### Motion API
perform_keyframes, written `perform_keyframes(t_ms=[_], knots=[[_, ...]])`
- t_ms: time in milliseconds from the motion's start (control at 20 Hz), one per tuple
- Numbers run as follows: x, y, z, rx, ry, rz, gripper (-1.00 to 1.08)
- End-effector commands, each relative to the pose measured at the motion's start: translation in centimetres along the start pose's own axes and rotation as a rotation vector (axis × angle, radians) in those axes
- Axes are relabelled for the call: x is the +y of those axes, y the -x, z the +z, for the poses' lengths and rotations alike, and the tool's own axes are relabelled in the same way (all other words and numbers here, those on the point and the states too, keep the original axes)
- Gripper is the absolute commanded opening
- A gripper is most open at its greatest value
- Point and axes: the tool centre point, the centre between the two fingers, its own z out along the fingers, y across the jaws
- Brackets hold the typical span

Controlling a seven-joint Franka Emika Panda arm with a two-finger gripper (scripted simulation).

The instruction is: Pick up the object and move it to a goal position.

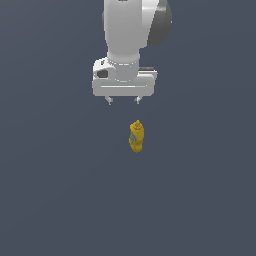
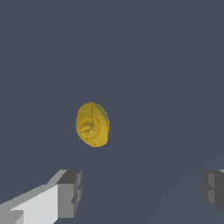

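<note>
The object, a small yellow squeeze bottle (image 1: 136, 135) with a blue label and tapered cap, stands upright on the dark grey floor in the exterior view. My gripper (image 1: 123, 100) hangs above it, a little toward the exterior view's left, with its fingers spread and nothing between them. In the wrist view I look down on the bottle's cap (image 2: 92, 124), which lies apart from the open gripper (image 2: 142, 192); the grey fingertips (image 2: 70, 192) flank an empty gap.
A plain dark grey surface (image 1: 200, 200) surrounds the bottle. The white arm (image 1: 131, 30) rises above the gripper. No goal marker shows.
</note>
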Motion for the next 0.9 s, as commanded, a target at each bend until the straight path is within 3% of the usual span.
perform_keyframes(t_ms=[0,450,850], knots=[[-1.1,-0.5,1.4,0.004,-0.002,-0.053,1.0],[-4.9,-1.6,6.0,0.021,-0.012,-0.227,1.0],[-5.5,-1.7,6.8,0.023,-0.015,-0.255,1.0]])
